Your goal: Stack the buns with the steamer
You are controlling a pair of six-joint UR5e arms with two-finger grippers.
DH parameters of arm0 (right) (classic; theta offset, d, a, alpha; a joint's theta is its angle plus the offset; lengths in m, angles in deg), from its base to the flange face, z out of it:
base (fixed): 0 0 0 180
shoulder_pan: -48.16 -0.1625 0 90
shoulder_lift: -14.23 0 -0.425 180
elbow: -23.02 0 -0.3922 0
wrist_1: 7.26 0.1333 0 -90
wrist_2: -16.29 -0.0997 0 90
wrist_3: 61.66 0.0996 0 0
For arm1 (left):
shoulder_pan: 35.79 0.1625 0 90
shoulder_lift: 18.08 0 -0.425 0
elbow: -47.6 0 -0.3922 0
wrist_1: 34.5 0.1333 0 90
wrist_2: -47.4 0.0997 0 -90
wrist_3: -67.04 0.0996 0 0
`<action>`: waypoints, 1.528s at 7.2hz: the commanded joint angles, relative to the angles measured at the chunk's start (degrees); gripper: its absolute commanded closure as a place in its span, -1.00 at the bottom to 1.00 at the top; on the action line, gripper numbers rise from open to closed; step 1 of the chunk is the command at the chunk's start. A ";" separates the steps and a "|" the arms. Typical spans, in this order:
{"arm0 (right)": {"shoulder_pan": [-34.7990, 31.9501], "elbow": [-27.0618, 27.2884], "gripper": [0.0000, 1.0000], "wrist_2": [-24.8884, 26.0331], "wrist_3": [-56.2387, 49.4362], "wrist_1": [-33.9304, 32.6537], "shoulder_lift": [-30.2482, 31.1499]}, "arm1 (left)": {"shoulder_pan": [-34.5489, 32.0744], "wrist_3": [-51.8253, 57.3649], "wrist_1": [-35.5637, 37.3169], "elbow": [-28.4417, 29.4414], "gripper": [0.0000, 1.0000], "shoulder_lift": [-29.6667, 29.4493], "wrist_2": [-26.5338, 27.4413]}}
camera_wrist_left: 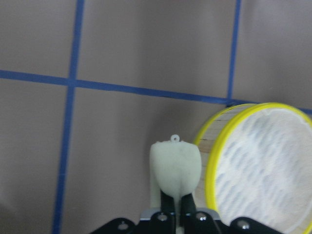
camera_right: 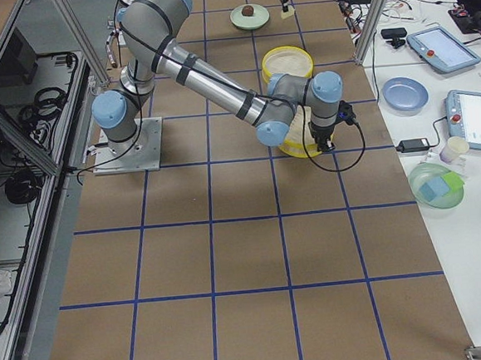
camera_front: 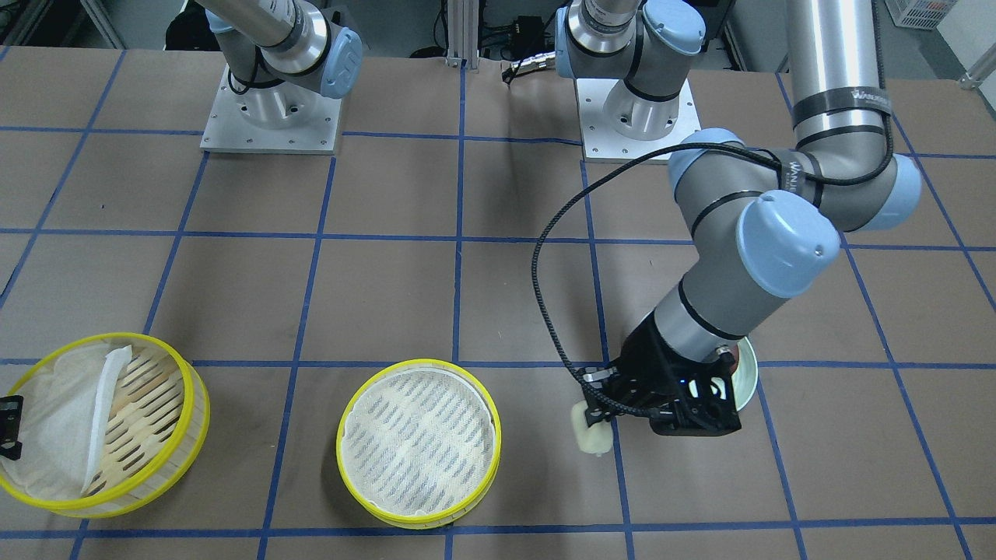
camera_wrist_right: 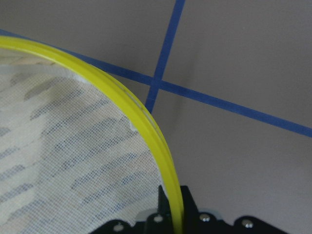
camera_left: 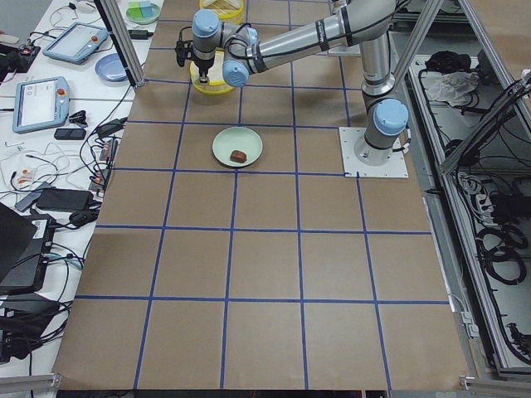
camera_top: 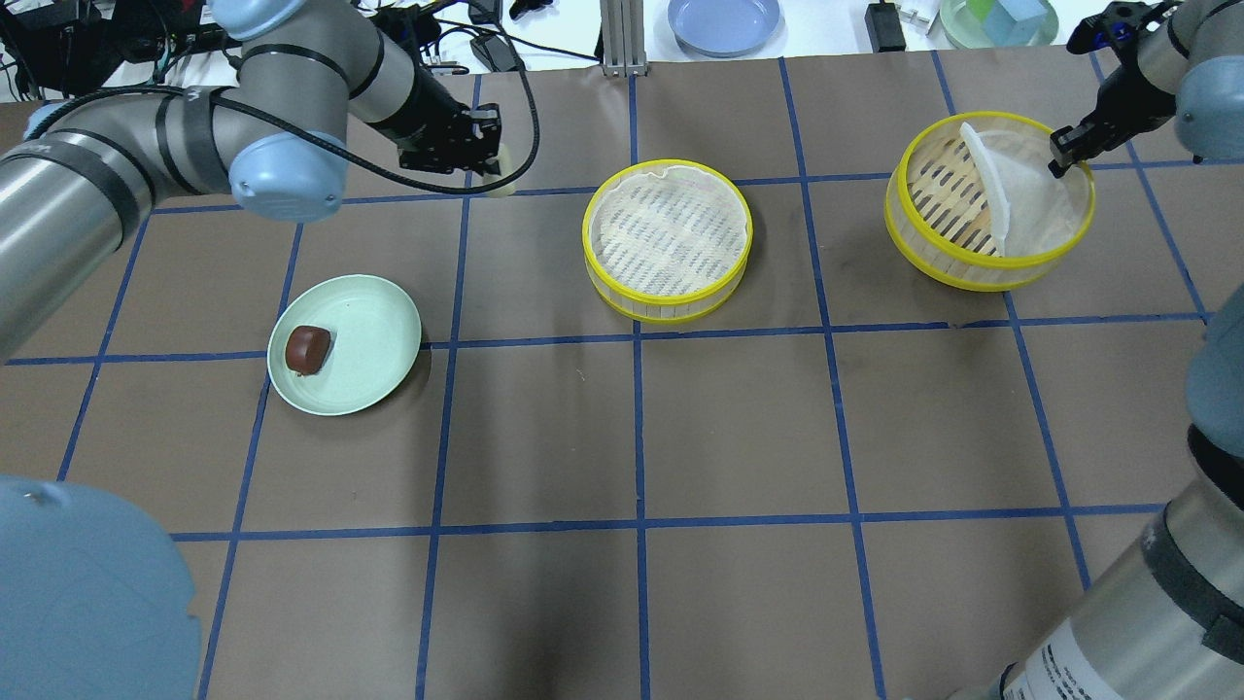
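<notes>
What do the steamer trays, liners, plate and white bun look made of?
Steamer trays: pale slatted wood or bamboo walls; glossy yellow rims, possibly plastic. Liners: thin white mesh cloth, slats showing through. Plate: smooth matte pale green, probably plastic. White bun: matte, moulded look with a small loop on top, likely soft plastic or foam.

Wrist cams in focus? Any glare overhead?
Left wrist: soft throughout, cream bun and tape lines blurred. Right wrist: steamer rim and mesh liner crisp. Overhead: sharp, even light, no glare on the table; only the arm joint at bottom left looks defocused.
</notes>
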 commanded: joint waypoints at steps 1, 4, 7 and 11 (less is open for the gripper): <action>-2.17 0.72 1.00 1.00 3.60 3.99 1.06 | -4.98 -10.73 8.80 -0.39 1.00 -4.69 -4.52; -7.15 2.04 1.00 1.18 14.04 4.19 4.91 | -6.93 -11.90 13.13 -0.48 -0.12 -9.98 -3.99; -9.29 2.65 1.00 1.18 22.24 4.36 5.54 | -6.93 -11.98 12.60 -0.22 -1.00 -9.56 -3.56; -13.15 2.65 1.00 3.91 26.53 3.39 6.77 | -7.20 -18.06 12.52 0.13 -1.00 -8.34 -3.65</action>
